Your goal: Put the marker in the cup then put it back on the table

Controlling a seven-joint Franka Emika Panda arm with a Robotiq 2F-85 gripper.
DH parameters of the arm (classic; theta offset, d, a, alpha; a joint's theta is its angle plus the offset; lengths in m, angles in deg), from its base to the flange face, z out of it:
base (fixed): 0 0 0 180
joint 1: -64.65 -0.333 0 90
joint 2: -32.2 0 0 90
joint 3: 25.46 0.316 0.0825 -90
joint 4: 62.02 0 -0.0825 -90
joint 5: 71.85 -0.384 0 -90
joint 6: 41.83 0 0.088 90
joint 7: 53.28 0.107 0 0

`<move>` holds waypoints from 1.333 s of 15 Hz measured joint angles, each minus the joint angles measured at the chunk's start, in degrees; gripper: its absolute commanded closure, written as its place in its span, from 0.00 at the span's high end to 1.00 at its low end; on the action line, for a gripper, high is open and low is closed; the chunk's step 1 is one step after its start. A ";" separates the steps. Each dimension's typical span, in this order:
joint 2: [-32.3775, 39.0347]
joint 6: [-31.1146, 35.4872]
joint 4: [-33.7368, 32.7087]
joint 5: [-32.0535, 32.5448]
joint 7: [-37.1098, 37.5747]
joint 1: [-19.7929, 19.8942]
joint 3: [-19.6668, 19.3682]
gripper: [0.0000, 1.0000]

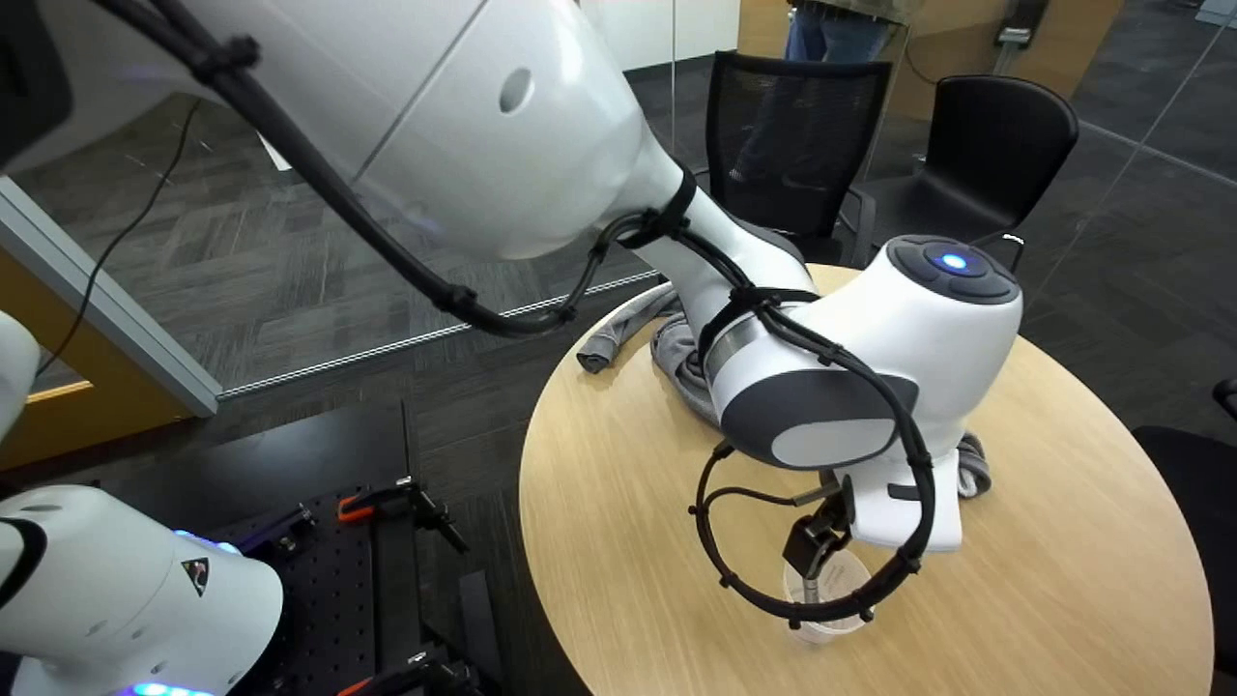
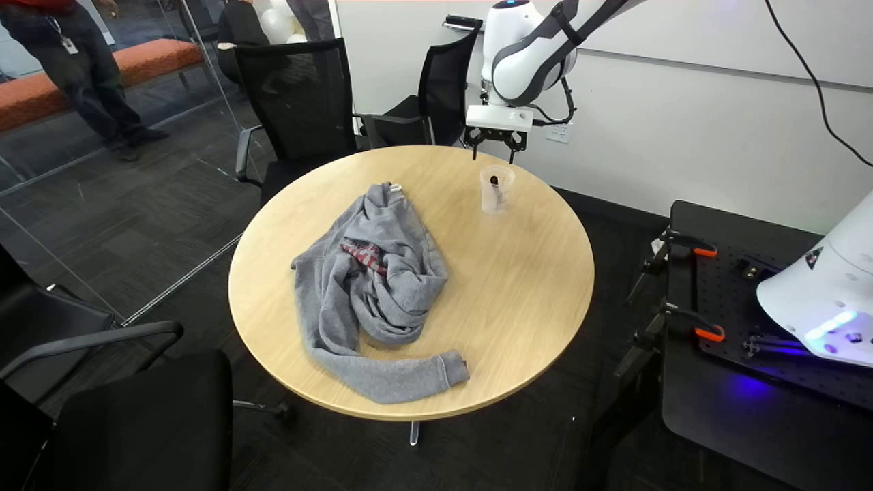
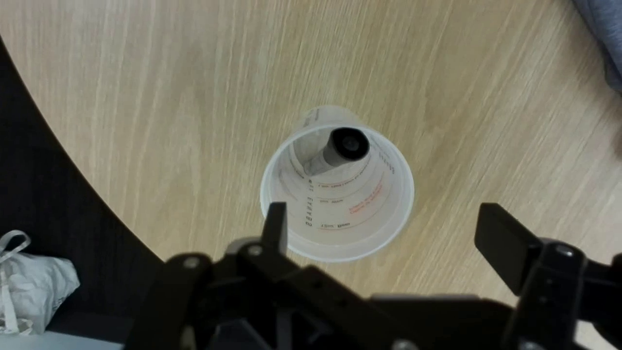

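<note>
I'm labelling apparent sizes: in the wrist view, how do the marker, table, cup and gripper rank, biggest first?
1. table, running past the picture's edge
2. gripper, cut off at the bottom, its closeness making it look larger
3. cup
4. marker, inside the cup, clearly smallest

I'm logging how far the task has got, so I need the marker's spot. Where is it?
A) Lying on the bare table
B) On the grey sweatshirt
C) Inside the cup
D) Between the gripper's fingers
C: the wrist view shows the marker tilted inside the cup, its black end up, and the gripper is open with nothing between its fingers.
</note>
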 measured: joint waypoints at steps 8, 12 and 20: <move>1.65 -1.47 -1.98 -6.99 -4.76 1.13 0.01 0.60; 1.64 -2.40 -1.98 -9.86 -7.12 2.06 0.02 0.61; 1.59 -6.31 -1.94 -12.76 -10.37 3.55 0.04 0.57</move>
